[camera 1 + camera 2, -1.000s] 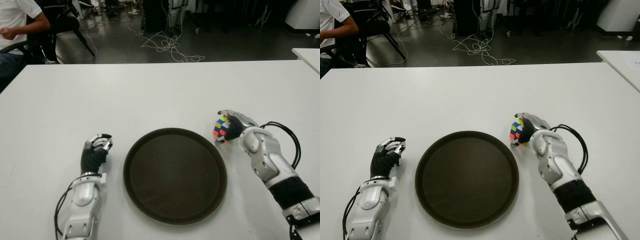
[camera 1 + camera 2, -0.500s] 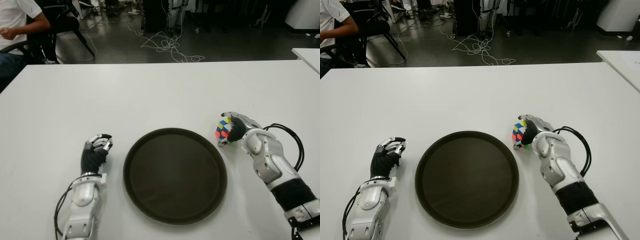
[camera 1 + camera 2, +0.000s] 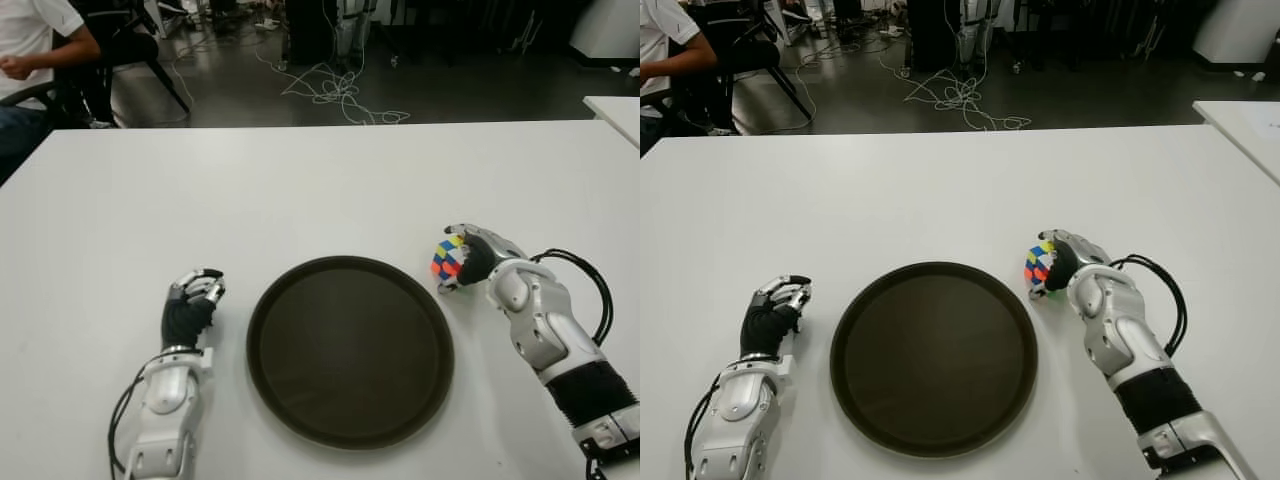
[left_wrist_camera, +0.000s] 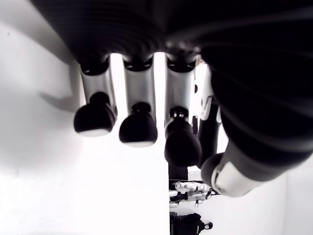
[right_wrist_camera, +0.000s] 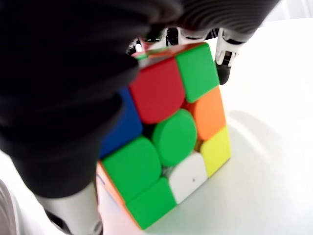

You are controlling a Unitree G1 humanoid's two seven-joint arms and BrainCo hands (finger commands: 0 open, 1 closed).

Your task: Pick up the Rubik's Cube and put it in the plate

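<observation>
Multicoloured Rubik's Cube (image 3: 447,261) gripped in curled right hand (image 3: 478,258), just beside dark round plate (image 3: 350,348). Left hand (image 3: 190,305) curled, empty, left of plate.

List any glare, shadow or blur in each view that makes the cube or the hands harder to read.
Eye views: even light, Rubik's Cube small but readable in the right hand, beside the plate; left hand dark. Left wrist view: white table overexposed, fingers dark silhouettes. Right wrist view: dark, blurred palm covers part of the cube; glare washes out the table.
</observation>
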